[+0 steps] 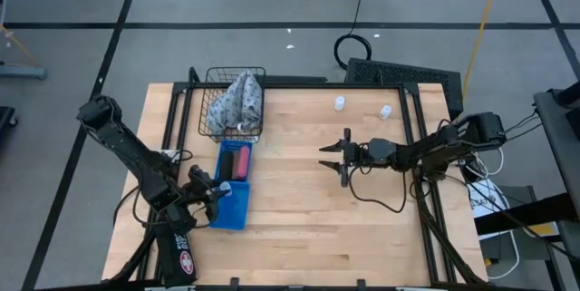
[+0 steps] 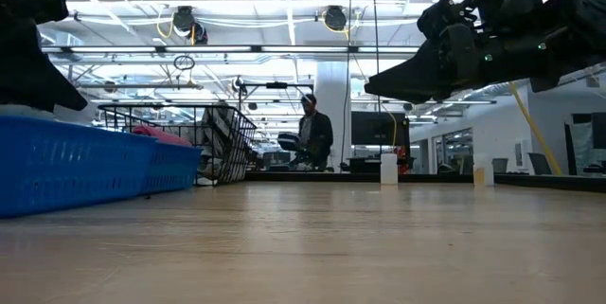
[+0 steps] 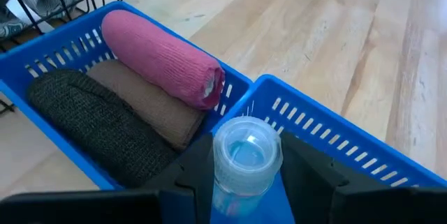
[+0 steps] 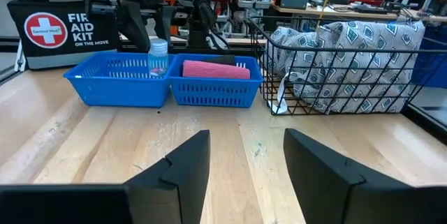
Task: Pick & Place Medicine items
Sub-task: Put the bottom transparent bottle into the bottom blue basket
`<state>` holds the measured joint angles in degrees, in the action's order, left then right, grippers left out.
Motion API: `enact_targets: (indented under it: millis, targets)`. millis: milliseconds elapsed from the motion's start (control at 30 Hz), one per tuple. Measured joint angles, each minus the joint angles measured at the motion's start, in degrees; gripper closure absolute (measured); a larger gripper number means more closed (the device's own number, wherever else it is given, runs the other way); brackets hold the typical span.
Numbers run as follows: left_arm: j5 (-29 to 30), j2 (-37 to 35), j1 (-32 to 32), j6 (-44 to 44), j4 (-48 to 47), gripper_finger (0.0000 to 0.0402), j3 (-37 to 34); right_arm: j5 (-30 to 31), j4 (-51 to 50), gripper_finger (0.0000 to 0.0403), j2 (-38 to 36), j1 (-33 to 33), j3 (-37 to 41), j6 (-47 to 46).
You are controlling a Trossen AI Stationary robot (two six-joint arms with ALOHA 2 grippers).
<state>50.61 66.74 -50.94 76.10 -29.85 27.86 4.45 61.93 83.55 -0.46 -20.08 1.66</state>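
We see the left gripper (image 3: 244, 182) pinching a bottle (image 3: 244, 155) over the blue tray (image 3: 335, 130); the right gripper (image 1: 337, 158) hangs spread mid-table.

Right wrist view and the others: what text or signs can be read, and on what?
"FIRST AID KIT ON THE MOVE", partly cut off, with a white cross on a red disc: on the black bag behind the blue baskets.
High view: the same bag's cross shows; wording unreadable.
Nothing else legible.
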Motion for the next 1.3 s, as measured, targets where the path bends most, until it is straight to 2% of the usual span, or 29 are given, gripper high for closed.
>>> enact_targets:
  millis: [367, 600, 833, 1000, 1100, 1300]
  targets:
    - [0.88, 0.37, 0.0, 0.66, 0.85, 0.0266, 0.0, 0.0, -0.02, 0.0239, 0.0, 0.01, 0.01, 0.78]
    - [0.92, 6.51, -0.17, -0.5, 6.56, 0.0266, -0.02, 0.0, -0.02, 0.0243, 0.0, 0.01, 0.0, 0.82]
    - [-0.13, 12.52, -0.17, 3.27, 7.0, 0.0266, 0.0, 0.0, -0.02, 0.0243, 0.01, 0.01, 0.0, 1.02]
    - [-0.29, 13.53, -0.15, 5.5, 6.69, 0.023, 0.09, 0.0, -0.03, 0.0244, 0.02, 0.01, 0.0, 1.01]
    - [-2.76, 13.72, -0.15, 5.94, 6.33, 0.0206, -0.03, 0.0, -0.03, 0.0245, 0.01, 0.01, 0.0, 1.0]
    - [-5.26, 13.66, 0.03, 8.03, 6.44, 0.0197, -0.09, 0.0, -0.02, 0.0243, 0.0, 0.01, 0.0, 0.99]
